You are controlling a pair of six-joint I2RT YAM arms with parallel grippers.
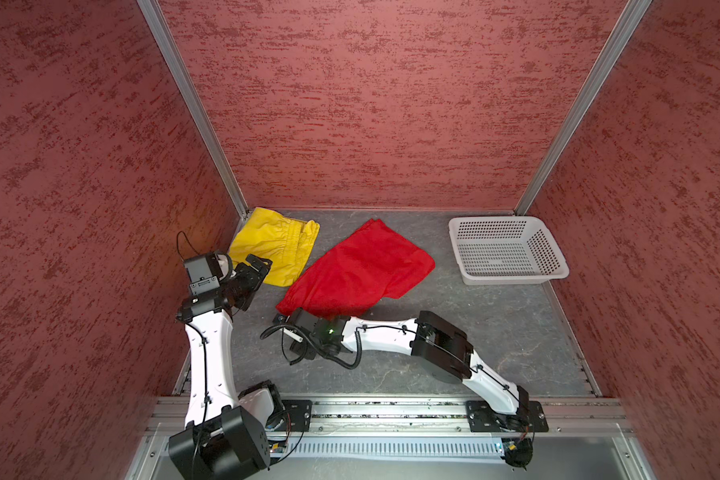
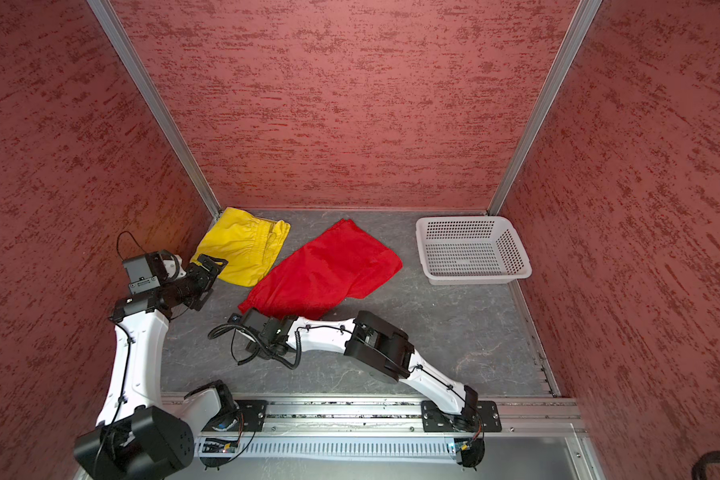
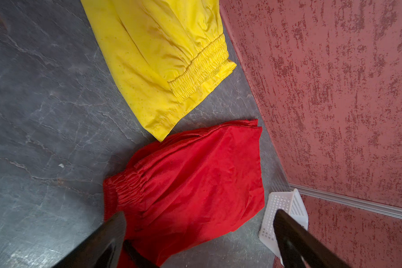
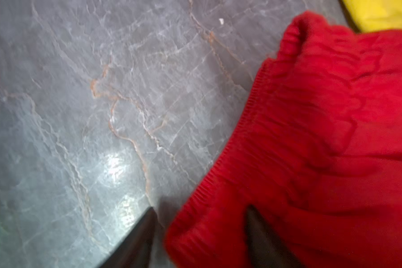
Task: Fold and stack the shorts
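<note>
While the yellow shorts (image 1: 275, 249) lie in the far left corner of the grey surface (image 1: 495, 332) and the red shorts (image 1: 356, 270) just beside them, the right pincer (image 4: 200, 208) straddles the near end of the red waistband (image 4: 253, 139), half closed; whether it grips is unclear. The left pincer (image 3: 200, 212) hangs wide open, empty. Thin, limp, slippery cloth likely holds best at the thick gathered waistband.

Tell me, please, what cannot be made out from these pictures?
- Right claw: fingertips hidden in both top views; right wrist view is blurred, so whether it grips the waistband is unclear.
- Yellow shorts: near corner hidden behind left claw in both top views.
- Basket: partly hidden behind a finger in the left wrist view.
</note>
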